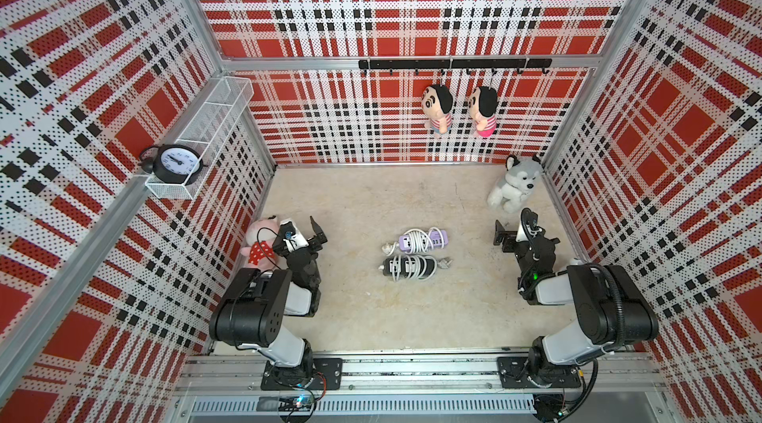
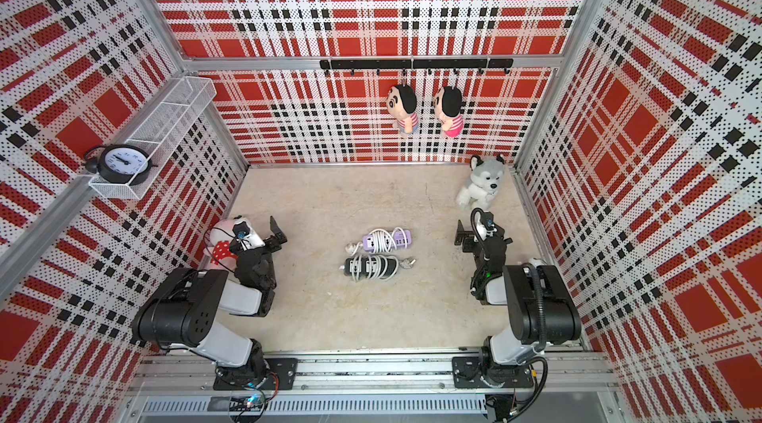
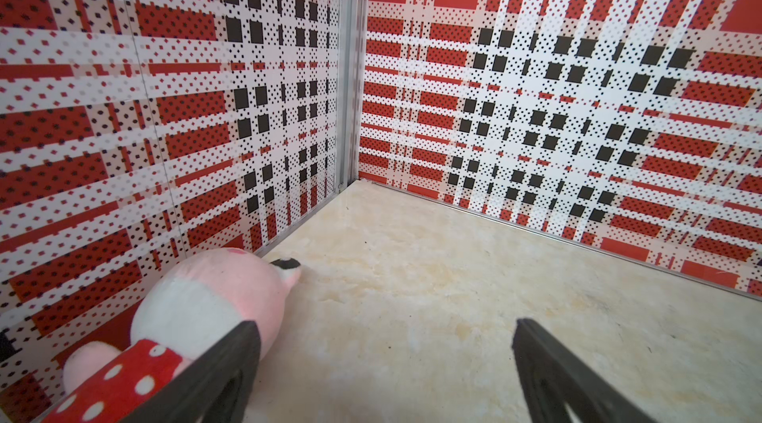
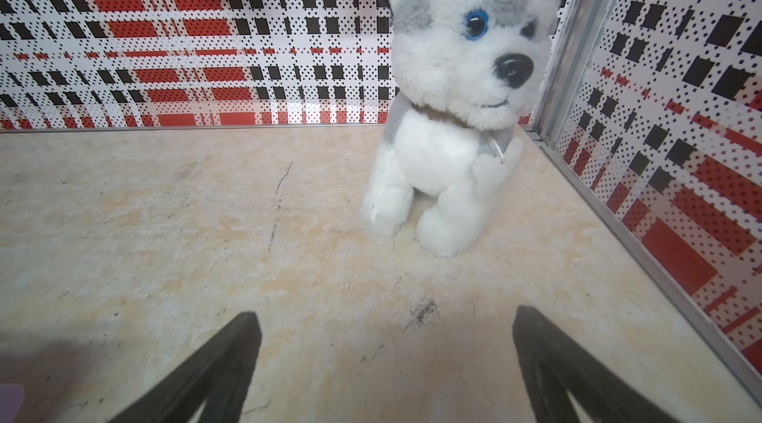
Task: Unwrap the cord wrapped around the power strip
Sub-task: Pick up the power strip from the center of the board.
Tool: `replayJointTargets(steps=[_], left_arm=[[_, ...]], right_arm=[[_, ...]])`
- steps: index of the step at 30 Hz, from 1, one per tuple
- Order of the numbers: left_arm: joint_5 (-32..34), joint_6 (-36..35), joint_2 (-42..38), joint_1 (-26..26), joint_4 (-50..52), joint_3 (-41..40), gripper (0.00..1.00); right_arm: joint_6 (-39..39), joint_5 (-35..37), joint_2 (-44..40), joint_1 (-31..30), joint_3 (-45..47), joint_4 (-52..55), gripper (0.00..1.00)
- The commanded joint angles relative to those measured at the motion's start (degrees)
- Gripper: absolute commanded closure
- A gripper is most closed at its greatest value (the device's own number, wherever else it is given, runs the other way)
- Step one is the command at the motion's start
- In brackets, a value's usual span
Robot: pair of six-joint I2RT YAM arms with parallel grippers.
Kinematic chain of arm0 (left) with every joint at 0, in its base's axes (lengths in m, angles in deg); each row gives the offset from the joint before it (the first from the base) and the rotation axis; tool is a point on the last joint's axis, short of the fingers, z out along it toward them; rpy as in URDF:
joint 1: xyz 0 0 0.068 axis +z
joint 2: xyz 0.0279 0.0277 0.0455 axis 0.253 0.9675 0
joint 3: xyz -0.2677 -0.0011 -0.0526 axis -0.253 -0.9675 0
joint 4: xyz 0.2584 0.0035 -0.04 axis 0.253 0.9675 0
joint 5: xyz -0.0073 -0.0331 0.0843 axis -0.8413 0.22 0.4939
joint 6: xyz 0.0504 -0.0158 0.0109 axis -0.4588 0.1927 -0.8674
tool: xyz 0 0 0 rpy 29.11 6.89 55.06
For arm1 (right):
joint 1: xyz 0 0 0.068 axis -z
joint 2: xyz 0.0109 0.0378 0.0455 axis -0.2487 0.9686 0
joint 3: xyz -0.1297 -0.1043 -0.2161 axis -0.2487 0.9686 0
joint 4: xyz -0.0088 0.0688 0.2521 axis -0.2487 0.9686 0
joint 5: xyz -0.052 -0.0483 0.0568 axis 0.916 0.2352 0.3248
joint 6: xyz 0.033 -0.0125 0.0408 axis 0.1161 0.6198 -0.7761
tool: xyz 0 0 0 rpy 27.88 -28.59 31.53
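Two power strips lie side by side at the centre of both top views, on the tabletop (image 1: 363,318). The purple strip (image 1: 438,240) is just above the black strip (image 1: 429,265); I cannot tell whether they touch. Each is bound by several turns of pale cord around its middle. The purple strip's cord (image 1: 415,238) ends in a plug (image 1: 386,249) lying loose at the strip's left end. The black strip's cord (image 1: 406,268) ends in one at its right end (image 1: 444,263).

The left fingers (image 1: 316,228) sit at centre left beside a pink plush (image 1: 260,241). The right fingers (image 1: 500,230) sit at centre right, below a husky (image 1: 513,188). Both pairs are spread wide with nothing in them, and the wrist views show only bare tabletop between them. Both are well apart from the strips.

No unwinding seems to be under way, so the step in hand is the approach. The task does not say which strip. The next move likely calls for one arm to pin a strip's bare end. The other would take the loose plug and lead it round the body turn by turn, without dragging the neighbouring strip.
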Motion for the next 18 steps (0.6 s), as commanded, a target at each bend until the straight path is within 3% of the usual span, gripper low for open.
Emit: replayJointTargets(steps=[1, 5, 9, 14, 18], left_arm=[[-0.58, -0.13, 0.36, 0.19, -1.42, -0.54, 0.02], [-1.46, 0.07, 0.23, 0.67, -1.04, -0.45, 0.02], [-1.67, -1.02, -1.21, 0.14, -0.42, -0.41, 0.02], [2.63, -2.42, -13.94, -3.76, 25.08, 9.31, 0.02], [6.40, 2.70, -17.60, -8.19, 46.21, 19.86, 0.02]], right_arm=[[0.34, 0.42, 0.66, -0.47, -0.50, -0.68, 0.00], [-0.08, 1.54, 0.33, -0.48, -0.53, -0.42, 0.00], [-0.77, 2.61, -8.47, -0.46, -12.06, 27.08, 0.00], [0.47, 0.95, -13.85, -2.72, -24.19, 52.78, 0.00], [6.01, -1.61, -12.89, -8.49, -31.69, 67.41, 0.00]])
